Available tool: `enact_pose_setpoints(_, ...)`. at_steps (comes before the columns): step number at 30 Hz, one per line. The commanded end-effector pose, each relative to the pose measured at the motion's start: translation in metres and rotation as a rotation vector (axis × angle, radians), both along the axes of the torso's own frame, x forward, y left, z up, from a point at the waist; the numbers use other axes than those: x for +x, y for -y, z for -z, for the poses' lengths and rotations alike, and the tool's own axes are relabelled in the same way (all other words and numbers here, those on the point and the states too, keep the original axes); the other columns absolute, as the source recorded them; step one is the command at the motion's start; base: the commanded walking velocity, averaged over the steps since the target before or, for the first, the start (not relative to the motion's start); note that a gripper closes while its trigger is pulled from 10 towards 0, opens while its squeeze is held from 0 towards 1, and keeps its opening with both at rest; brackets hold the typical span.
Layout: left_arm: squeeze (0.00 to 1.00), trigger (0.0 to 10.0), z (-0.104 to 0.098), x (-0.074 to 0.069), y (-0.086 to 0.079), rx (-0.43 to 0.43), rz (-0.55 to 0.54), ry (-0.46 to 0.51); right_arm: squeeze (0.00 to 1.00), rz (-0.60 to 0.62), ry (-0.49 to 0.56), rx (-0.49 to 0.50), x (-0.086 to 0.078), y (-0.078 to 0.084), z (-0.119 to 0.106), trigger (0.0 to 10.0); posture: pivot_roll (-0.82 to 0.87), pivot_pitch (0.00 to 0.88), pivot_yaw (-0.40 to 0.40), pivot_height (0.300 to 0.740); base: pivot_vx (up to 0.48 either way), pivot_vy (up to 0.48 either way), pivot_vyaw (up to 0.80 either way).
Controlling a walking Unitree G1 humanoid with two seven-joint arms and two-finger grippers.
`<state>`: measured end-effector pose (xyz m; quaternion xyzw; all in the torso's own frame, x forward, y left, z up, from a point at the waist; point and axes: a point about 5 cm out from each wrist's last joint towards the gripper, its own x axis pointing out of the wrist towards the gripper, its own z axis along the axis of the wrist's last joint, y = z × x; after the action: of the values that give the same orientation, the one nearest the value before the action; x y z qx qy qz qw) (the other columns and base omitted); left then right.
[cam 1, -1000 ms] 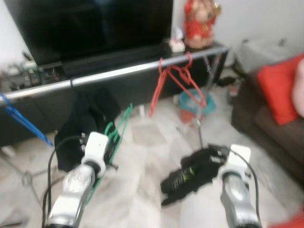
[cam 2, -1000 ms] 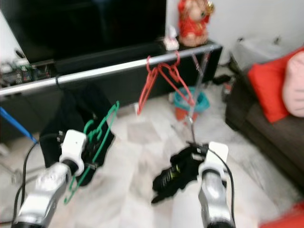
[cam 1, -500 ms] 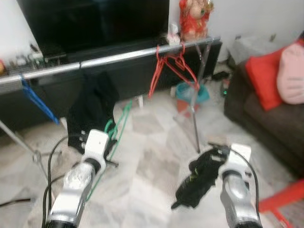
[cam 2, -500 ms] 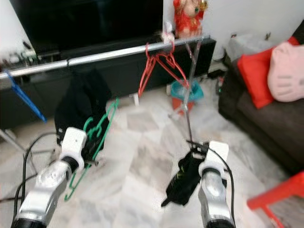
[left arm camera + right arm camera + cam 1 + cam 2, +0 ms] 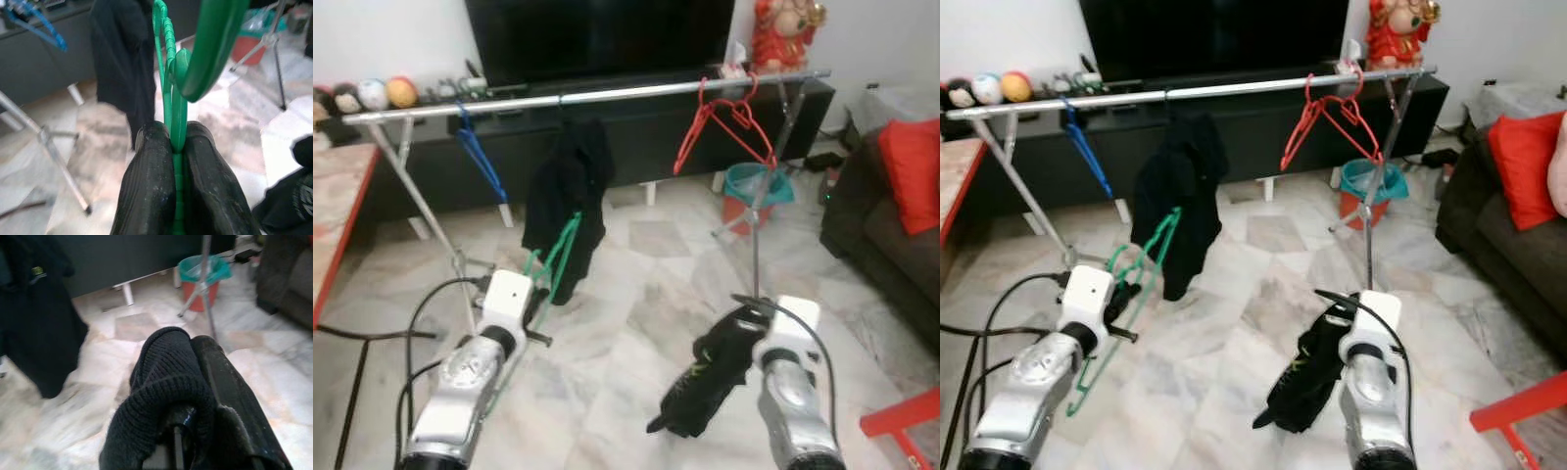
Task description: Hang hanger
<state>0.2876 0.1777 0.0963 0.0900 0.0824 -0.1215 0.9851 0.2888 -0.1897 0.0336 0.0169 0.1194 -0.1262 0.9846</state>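
The left gripper point(image 5: 175, 147) is pinching the green hanger point(image 5: 553, 262) low on the near left, well below the silver rail point(image 5: 607, 94). The right gripper point(image 5: 195, 396) is holding a black knitted garment point(image 5: 1304, 377) on the near right. On the far rail hang a blue hanger point(image 5: 478, 162), a black cloth point(image 5: 570, 196) and red hangers point(image 5: 724, 122).

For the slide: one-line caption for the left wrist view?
Left pincer shut on a green hanger, black garment hanging behind.

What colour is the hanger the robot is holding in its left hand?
Green. The hanger shows best in the left wrist view, pinched between the left gripper.
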Motion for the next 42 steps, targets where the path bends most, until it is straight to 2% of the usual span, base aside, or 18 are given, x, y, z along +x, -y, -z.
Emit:
enact_pose_setpoints(1, 0.00, 10.0, -0.0035, 0.0012, 0.0045, -0.006, 0.014, 0.013, 0.00, 0.016, 0.022, -0.010, 0.0016, 0.0060, -0.0058, 10.0, -0.17, 0.000, 0.026, 0.740, -0.277, 0.000, 0.00)
enact_pose_setpoints(42, 0.00, 10.0, -0.0033, 0.0002, 0.0065, -0.012, 0.017, 0.008, 0.00, -0.003, 0.015, -0.001, 0.0041, 0.0038, -0.0080, 10.0, -0.17, 0.000, 0.023, 0.740, -0.264, 0.000, 0.00)
